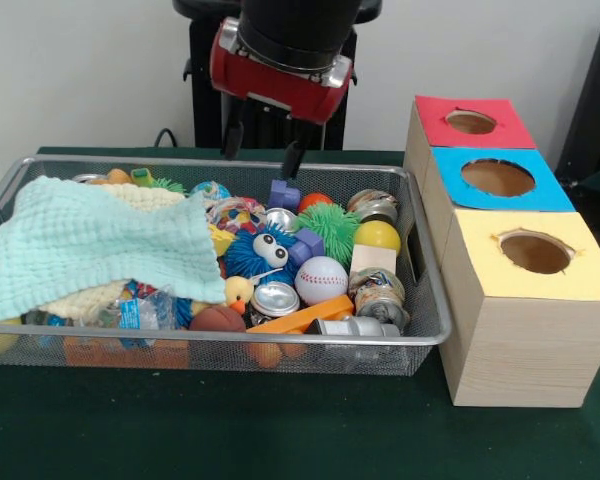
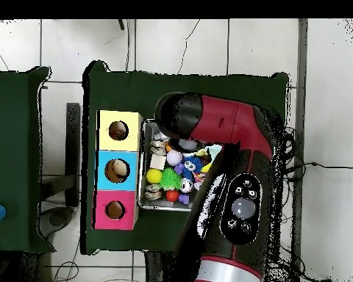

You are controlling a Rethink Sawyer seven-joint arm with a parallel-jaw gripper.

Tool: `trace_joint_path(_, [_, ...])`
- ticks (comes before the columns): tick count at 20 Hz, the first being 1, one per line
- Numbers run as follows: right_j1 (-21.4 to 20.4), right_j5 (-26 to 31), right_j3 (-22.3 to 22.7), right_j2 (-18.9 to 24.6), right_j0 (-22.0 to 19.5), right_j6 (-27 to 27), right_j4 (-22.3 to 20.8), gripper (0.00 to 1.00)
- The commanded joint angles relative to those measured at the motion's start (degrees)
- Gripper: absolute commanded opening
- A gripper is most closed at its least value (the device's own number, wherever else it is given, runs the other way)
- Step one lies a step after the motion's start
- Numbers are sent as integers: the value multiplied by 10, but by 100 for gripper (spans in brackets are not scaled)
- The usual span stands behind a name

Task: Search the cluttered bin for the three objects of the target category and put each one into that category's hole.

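Observation:
My gripper (image 1: 263, 150) hangs open over the front middle of the wire bin (image 1: 420, 335), its fingers apart and holding nothing. The bin holds a baseball (image 1: 321, 279), a yellow ball (image 1: 377, 237), a green spiky ball (image 1: 330, 225), a blue fuzzy toy with eyes (image 1: 260, 252), silver cans (image 1: 276, 297), a wooden block (image 1: 372, 260) and a rubber duck (image 1: 238, 292). A pale green towel (image 1: 90, 240) covers the bin's left half. In the overhead view the arm (image 2: 231, 132) hides the gripper and most of the bin (image 2: 144, 169).
Three wooden boxes stand to the right of the bin, each with a round hole in its top: red (image 1: 470, 122), blue (image 1: 498, 178), yellow (image 1: 535, 252). From above they are stacked yellow (image 2: 119, 131), blue (image 2: 117, 170), red (image 2: 115, 210). Green cloth (image 1: 280, 430) covers the table.

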Motion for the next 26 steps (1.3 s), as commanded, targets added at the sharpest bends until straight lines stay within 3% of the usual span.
trace_joint_path(1, [22, 3, 38, 66, -30, -31, -25, 100])
trace_joint_path(9, [42, 28, 17, 70, -47, -28, -30, 100])
trace_joint_path(14, [67, 62, -26, 71, -49, -33, -37, 100])
trace_joint_path(26, [138, 78, -117, 72, -68, -55, -41, 100])
